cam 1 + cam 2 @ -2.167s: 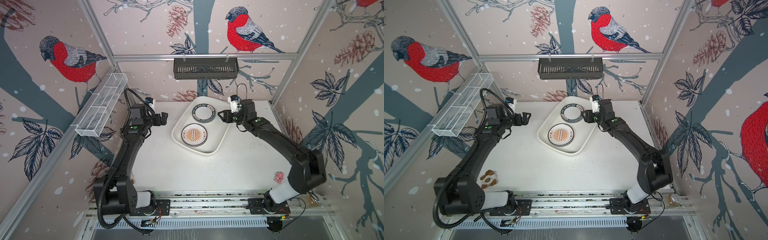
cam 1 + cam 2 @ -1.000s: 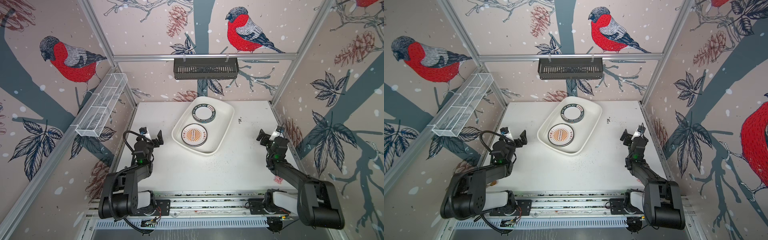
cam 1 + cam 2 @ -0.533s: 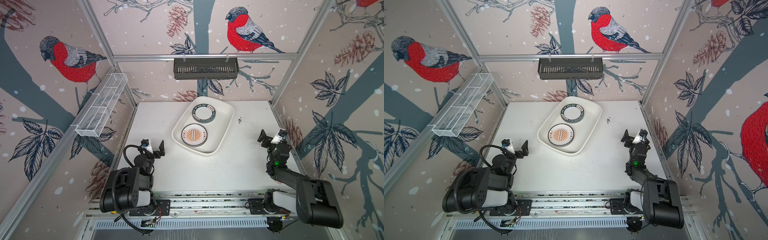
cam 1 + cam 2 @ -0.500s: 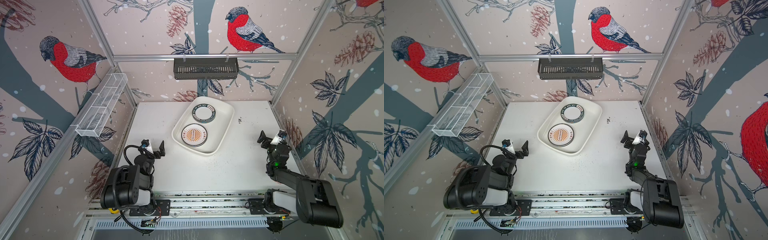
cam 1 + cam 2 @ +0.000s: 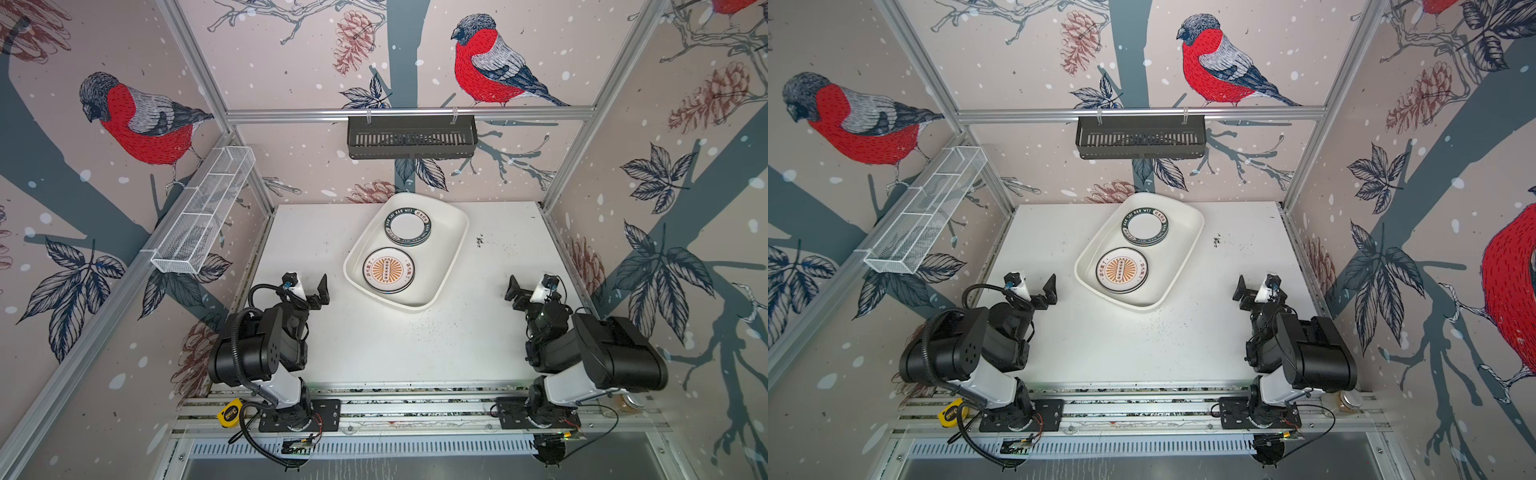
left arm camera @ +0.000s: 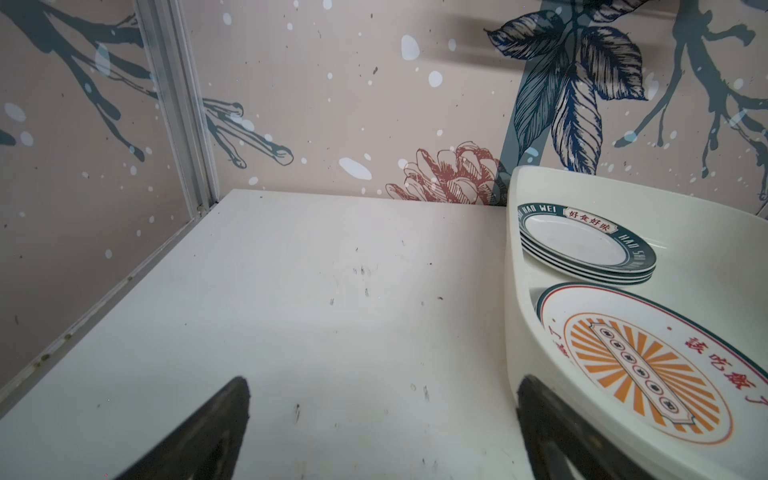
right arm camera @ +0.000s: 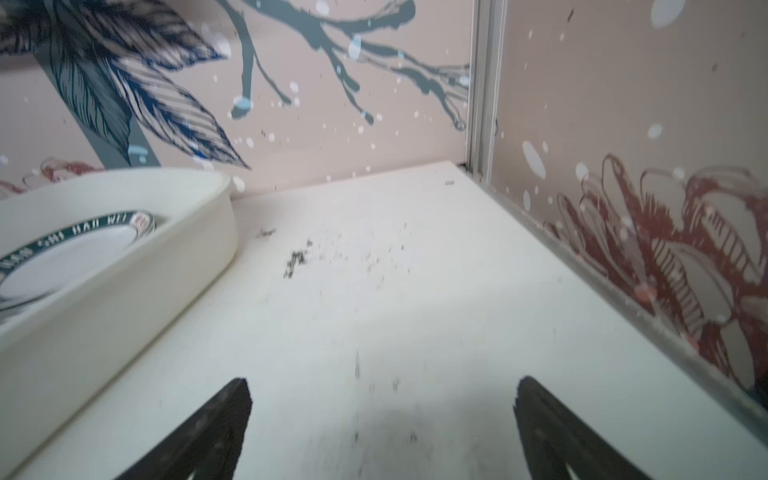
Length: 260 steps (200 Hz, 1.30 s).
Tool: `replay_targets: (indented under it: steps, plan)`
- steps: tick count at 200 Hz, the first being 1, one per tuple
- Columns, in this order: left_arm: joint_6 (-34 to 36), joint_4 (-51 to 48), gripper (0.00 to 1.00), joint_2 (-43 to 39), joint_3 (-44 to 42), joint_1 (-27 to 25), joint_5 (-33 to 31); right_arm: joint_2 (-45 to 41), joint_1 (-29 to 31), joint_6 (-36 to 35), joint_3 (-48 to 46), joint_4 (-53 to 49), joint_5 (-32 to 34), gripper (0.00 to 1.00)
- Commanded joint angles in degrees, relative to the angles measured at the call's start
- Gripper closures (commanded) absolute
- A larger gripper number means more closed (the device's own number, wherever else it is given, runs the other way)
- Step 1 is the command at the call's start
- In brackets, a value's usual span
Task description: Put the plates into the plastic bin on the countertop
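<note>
You have both arms folded low near the bottom edge of both top views. Each tool stands released and empty: the left tool (image 5: 306, 289) is just left of the plastic bin (image 5: 444, 249), and the right tool (image 5: 534, 291) is well apart at its lower right.

The bin sits angled on the bench (image 5: 395, 349), just above mid-frame. Every plate in view is inside it, and none lies on the bench. Judged from that, the loading step looks finished. Your next move calls only for confirming the count and keeping both tools clear of the rim.

- **Bins:** one.
- **Stacks:** two.
- **Faces showing:** two. One is the green-lettered plate (image 5: 407, 226) toward the upper end, the other the sunburst plate (image 5: 388, 272) toward the lower end.
- **Stack depth:** the left wrist view shows at least three rims in the green-lettered stack (image 6: 582, 249). I cannot tell how deep the sunburst stack is.
</note>
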Motion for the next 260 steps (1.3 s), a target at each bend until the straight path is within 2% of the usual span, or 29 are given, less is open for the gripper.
replay_targets:
  steps: [1, 9, 17, 32, 210, 218, 229, 248, 260]
  plan:
    - [1.3, -2.3, 0.01, -0.8, 2.0, -0.7, 1.3, 0.8, 4.0, -3.9, 5.4, -9.0, 7.1, 0.0]
    - [1.6, -4.1, 0.01, -0.9, 3.0, -1.1, 0.9, 1.8, 6.4, -4.7, 5.4, -7.2, 11.4, 0.0]
    - [2.3, -6.0, 0.01, -1.2, 3.7, -1.8, 0.3, 2.2, 6.3, -4.6, 4.4, -4.5, 11.2, 0.0]
    - [3.0, -7.9, 0.01, -1.4, 4.6, -2.3, 0.0, 1.7, 6.5, -4.7, 4.7, -5.9, 11.8, 0.0]
    - [3.2, -8.4, 0.01, -1.5, 4.7, -2.5, -0.4, 1.9, 6.2, -4.9, 4.5, -5.3, 10.0, 0.0]
    - [3.2, -8.4, 0.01, -1.5, 4.7, -2.5, -0.4, 1.3, 6.5, -5.9, 2.7, -2.7, 8.2, 0.0]
    - [3.2, -8.4, 0.01, -1.5, 4.7, -2.5, -0.4, 0.5, 7.7, -8.1, -2.7, 6.4, 6.9, 0.0]
    - [3.2, -8.3, 0.01, -1.5, 4.7, -2.5, -0.4, 3.6, 9.5, -8.6, -10.1, 23.9, 12.1, 0.0]
    - [3.2, -8.4, 0.01, -1.5, 4.7, -2.5, -0.4, 5.4, 8.2, -6.9, -6.6, 21.4, 13.9, 0.0]
